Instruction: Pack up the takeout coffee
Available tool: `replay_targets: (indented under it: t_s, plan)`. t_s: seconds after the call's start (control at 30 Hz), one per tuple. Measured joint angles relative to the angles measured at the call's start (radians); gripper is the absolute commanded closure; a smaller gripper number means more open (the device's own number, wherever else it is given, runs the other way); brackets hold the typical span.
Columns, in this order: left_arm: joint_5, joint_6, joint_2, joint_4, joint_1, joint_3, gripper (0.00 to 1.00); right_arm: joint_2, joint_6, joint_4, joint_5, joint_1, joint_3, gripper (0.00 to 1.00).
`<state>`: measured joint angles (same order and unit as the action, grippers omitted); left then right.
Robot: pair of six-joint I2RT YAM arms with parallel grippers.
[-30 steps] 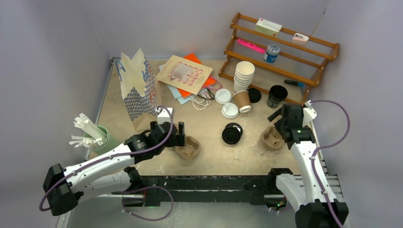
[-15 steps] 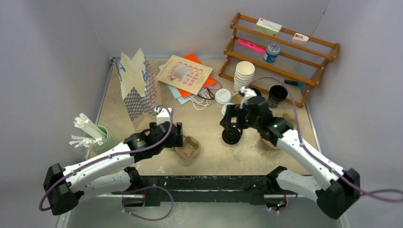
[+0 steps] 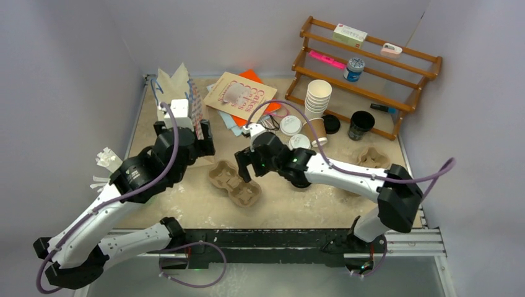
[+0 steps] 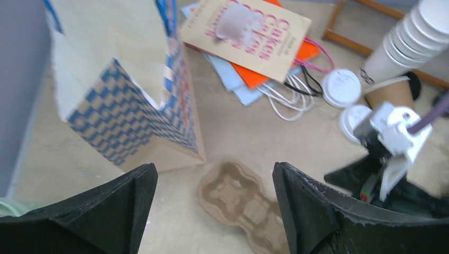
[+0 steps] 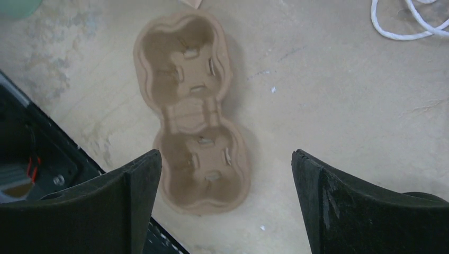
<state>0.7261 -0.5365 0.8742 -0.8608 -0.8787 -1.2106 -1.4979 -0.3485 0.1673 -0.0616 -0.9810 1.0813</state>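
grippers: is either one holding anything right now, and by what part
Nothing is held. The left gripper and the right gripper are both open and empty; the cardboard cup carrier lies untouched below the right one.

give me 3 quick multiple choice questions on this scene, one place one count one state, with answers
1. Where does the cardboard cup carrier below the right pincer lie? A) on the wooden rack B) on the table beside the checked paper bag C) inside a cup
2. How many wells does it have? A) two B) four C) six
3. How is the right pincer? A) shut on a cup B) shut on a lid C) open, empty
1 B, flat by the bag's base; 2 A, two hollows show; 3 C, jaws wide apart, nothing between.
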Motion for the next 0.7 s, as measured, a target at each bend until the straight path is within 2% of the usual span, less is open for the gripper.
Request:
replay_targets:
  t_s: [0.17,0.3,0.43,0.57,0.7]
  plan:
    - [0.030,0.119,0.071,0.019,0.138,-0.089,0.12,-0.098,-0.172,0.048,-0.209,-0.105,0.134,0.02]
    - [0.026,0.201,0.148,0.052,0.262,-0.151,0.10,-0.126,-0.469,0.137,-0.396,-0.183,0.191,0.01]
    - [-0.050,0.246,0.203,0.113,0.419,-0.176,0.09,-0.169,-0.786,0.286,-0.547,-0.261,0.243,0.01]
    - [-0.141,0.251,0.226,0.151,0.562,-0.179,0.07,-0.272,-1.037,0.443,-0.606,-0.304,0.353,0.04]
    - [-0.173,0.241,0.235,0.175,0.672,-0.179,0.07,-0.405,-1.213,0.608,-0.625,-0.306,0.493,0.04]
